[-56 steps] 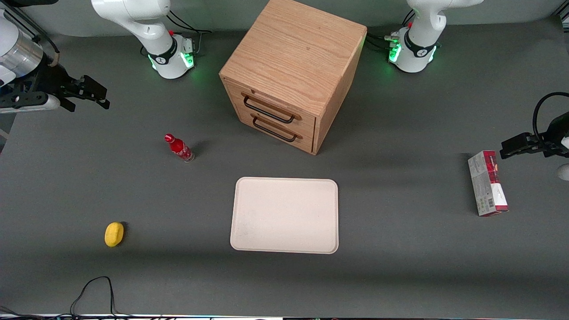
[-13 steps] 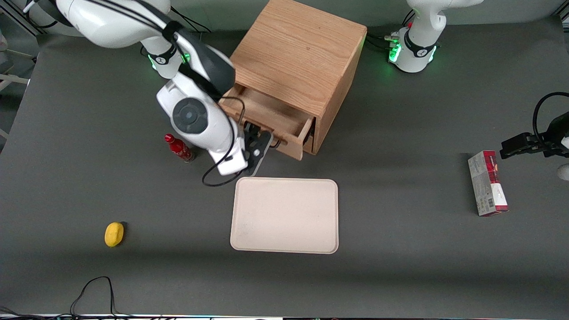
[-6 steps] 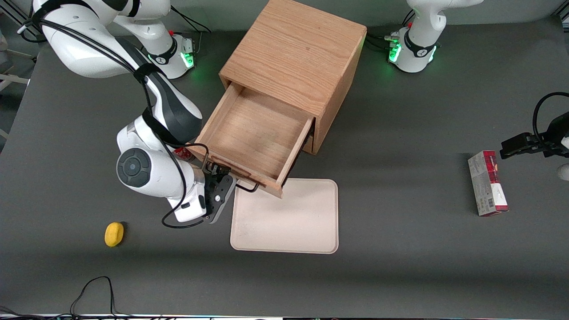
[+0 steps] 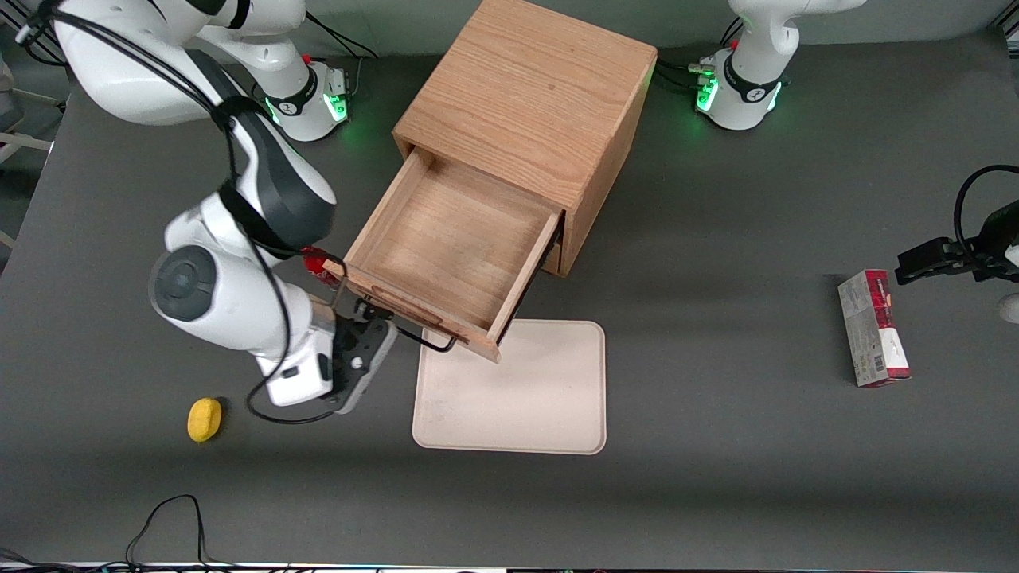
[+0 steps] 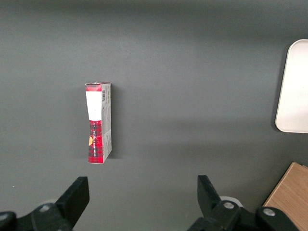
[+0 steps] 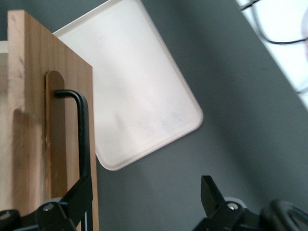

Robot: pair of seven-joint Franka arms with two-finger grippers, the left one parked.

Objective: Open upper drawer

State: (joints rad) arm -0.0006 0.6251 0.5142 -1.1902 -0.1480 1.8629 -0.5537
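Your upper drawer (image 4: 454, 251) stands pulled well out, so opening looks done; the pincer (image 4: 368, 325) hangs spread open beside its pull (image 6: 82, 134), left only to retreat.

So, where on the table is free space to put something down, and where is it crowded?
The beige tray is bare, and so is the table between it and the red box. The upper drawer also holds nothing. It is crowded at the drawer's front: the open gripper sits by the black pull, with the red bottle beside it. A yellow object lies nearby.
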